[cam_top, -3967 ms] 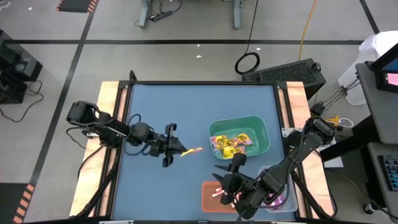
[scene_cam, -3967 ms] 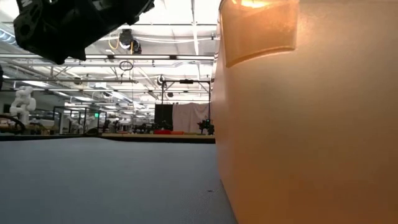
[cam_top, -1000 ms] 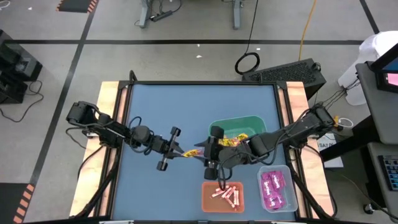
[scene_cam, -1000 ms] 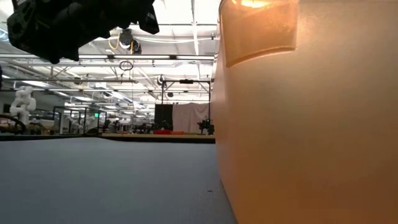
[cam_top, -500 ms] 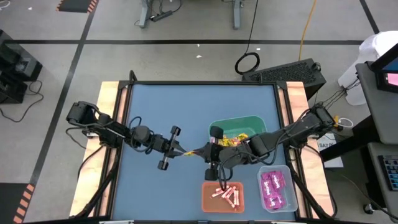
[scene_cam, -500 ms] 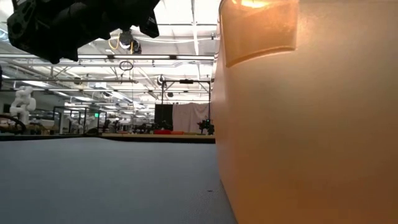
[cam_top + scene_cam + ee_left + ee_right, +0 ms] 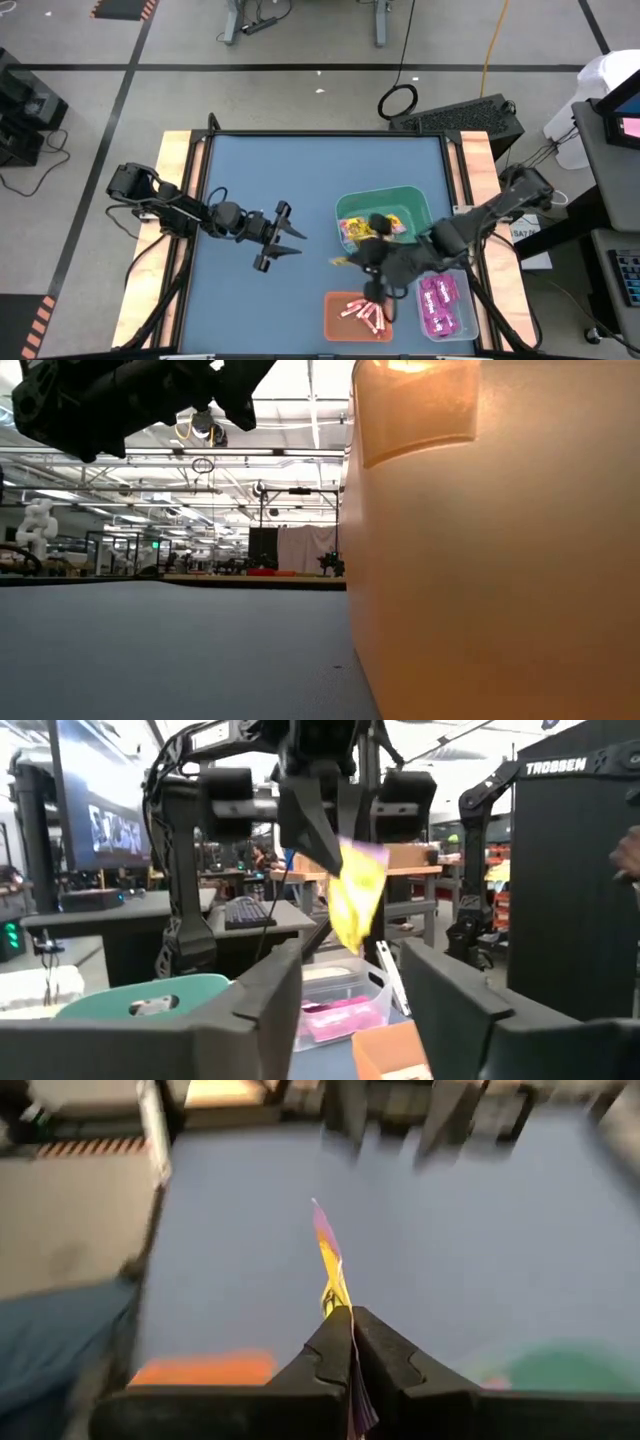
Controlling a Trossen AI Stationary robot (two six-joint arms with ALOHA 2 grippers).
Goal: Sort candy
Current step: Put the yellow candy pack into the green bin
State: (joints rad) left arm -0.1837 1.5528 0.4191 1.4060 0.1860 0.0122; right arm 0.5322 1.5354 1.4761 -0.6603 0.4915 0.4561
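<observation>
1. A yellow candy packet (image 7: 331, 1275) is pinched edge-on in the closed right gripper (image 7: 352, 262), held in the air just beside the green bin (image 7: 423, 215), on its orange-bin side
2. The right arm reaches across a corner of the green bin
3. The left gripper (image 7: 290, 237) hangs over bare table (image 7: 300, 160), apart from the green bin, fingers parted and empty
4. "TROSSEN" is legible in the left wrist view
5. Pink sticks (image 7: 365, 313) lie in the orange bin (image 7: 334, 318)

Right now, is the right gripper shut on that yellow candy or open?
Shut. In the right wrist view the right gripper has its fingers pressed together on the yellow candy, which sticks out past the tips.
</observation>
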